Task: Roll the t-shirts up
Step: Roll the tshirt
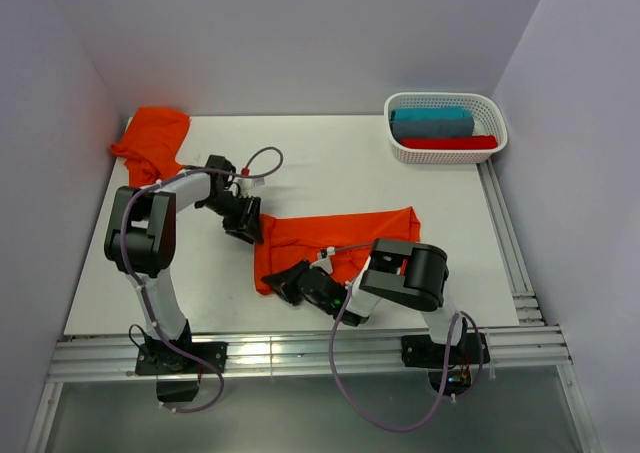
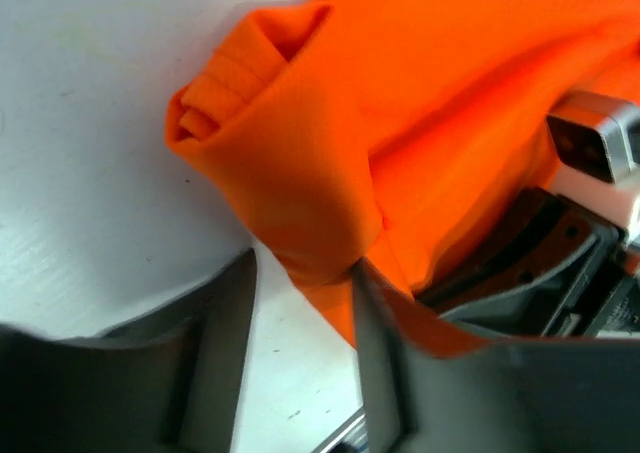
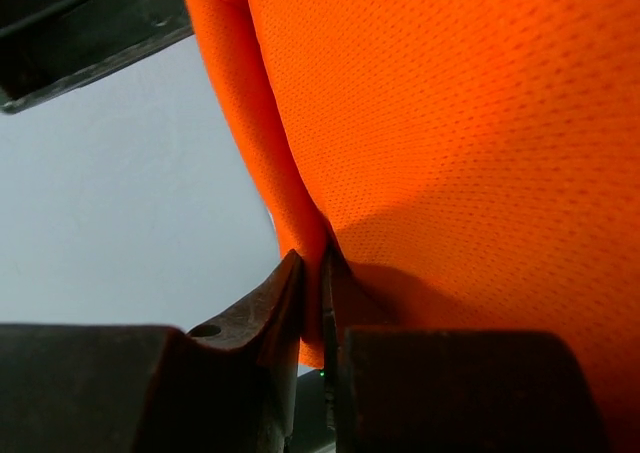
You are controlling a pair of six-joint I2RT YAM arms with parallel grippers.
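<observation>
Right end effector [image 3: 312, 265], t-shirt [image 3: 460, 123]; basket [image 1: 447, 156] beyond

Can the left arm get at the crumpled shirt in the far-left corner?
Probably yes: the crumpled shirt lies just beyond the left arm, nothing between them, and its end effector looks open.

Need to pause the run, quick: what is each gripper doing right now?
Left gripper: open, rolled end of the orange t-shirt at its fingertips.
Right gripper: shut on a fold of that t-shirt.
</observation>
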